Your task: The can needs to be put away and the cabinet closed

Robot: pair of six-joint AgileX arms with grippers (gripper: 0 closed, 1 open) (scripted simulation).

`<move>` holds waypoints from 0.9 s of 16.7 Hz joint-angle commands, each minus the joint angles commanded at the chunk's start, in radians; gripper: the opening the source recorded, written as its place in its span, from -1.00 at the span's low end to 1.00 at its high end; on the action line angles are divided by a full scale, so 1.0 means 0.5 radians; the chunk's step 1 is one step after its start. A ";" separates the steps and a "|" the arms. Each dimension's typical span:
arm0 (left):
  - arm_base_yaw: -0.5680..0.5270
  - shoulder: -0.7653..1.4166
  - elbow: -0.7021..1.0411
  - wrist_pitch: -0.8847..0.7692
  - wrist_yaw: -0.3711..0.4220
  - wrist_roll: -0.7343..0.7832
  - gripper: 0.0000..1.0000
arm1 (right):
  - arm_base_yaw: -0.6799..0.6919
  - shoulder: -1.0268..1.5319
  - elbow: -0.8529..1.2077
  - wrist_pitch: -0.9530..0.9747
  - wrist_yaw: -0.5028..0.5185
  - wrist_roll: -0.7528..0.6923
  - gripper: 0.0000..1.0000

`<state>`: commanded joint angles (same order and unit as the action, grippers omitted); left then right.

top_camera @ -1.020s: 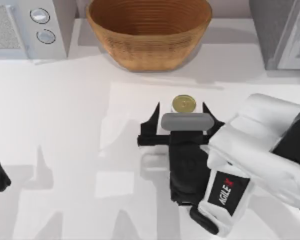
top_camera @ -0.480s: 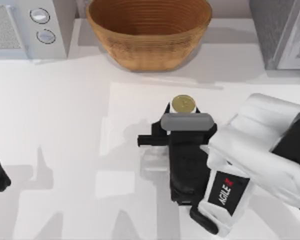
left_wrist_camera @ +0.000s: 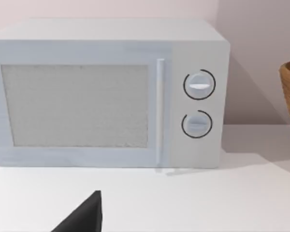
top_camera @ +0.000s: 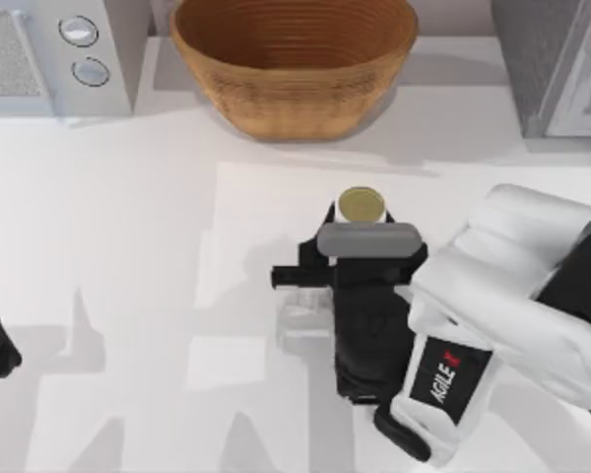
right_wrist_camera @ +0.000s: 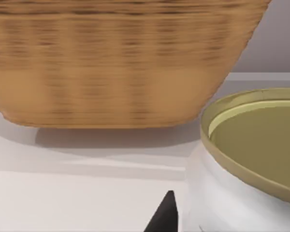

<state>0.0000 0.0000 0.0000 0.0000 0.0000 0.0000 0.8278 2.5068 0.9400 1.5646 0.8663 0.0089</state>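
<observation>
right gripper [top_camera: 360, 219] had its jaws pinched on the can [top_camera: 361, 205]; a straight, slow lift would have kept it upright.

White table [top_camera: 128, 246] w/ soft grey shadows across it. Far left at the back: white microwave [left_wrist_camera: 106, 92], speckled grey door panel, vertical handle, 2 round dials stacked one above the other on its right side. Wicker bowl [top_camera: 294, 64] at back centre, near the microwave but apart from it. Grey cabinet [top_camera: 552, 64] at back right corner. Plain pale pinkish wall [left_wrist_camera: 256, 53] behind the microwave. Light even, no hard glare
</observation>
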 joint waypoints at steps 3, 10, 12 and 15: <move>0.000 0.000 0.000 0.000 0.000 0.000 1.00 | 0.004 -0.004 -0.003 -0.001 0.001 0.002 -1.00; 0.000 0.000 0.000 0.000 0.000 0.000 1.00 | 0.000 -0.331 -0.027 -0.306 -0.008 0.008 -1.00; 0.000 0.000 0.000 0.000 0.000 0.000 1.00 | 0.000 -0.441 -0.034 -0.407 -0.009 0.009 -1.00; 0.000 0.000 0.000 0.000 0.000 0.000 1.00 | 0.001 -0.606 -0.045 -0.569 -0.011 0.009 -1.00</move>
<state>0.0000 0.0000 0.0000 0.0000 0.0000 0.0000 0.8282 2.2037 0.9177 1.2803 0.8609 0.0135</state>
